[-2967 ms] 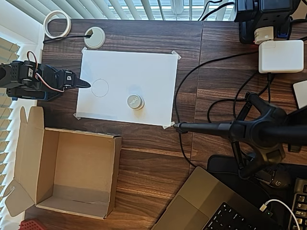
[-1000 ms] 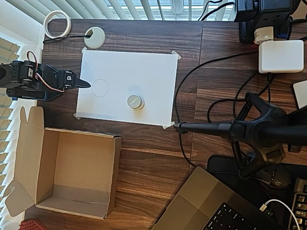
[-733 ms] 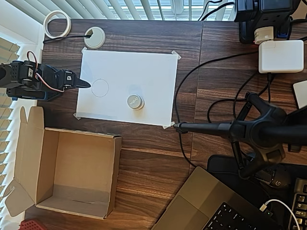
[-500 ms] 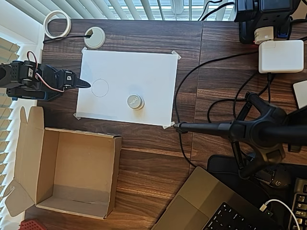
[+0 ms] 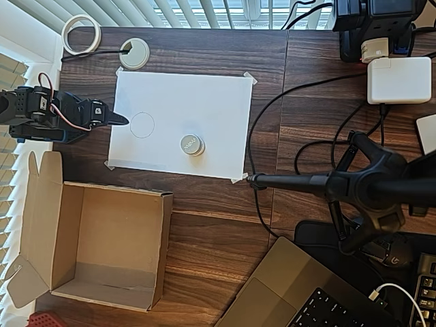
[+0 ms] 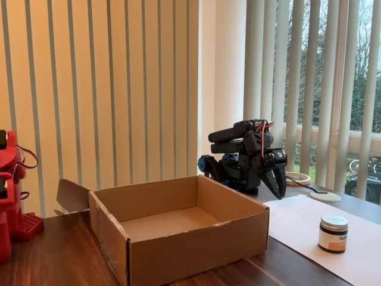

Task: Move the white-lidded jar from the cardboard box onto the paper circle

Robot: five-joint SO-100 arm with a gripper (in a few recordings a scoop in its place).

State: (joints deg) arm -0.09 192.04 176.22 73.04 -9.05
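The white-lidded jar [image 5: 193,145] [image 6: 333,233] was seen standing upright on the white paper sheet [image 5: 204,102], well apart from the cardboard box [image 5: 102,245] [image 6: 178,232]. Whether it covered the paper circle could not be told; a larger drawn circle [image 5: 142,125] lay bare to its left in the overhead view. The gripper [image 5: 119,118] [image 6: 278,189] was folded back at the sheet's edge, jaws closed on nothing.
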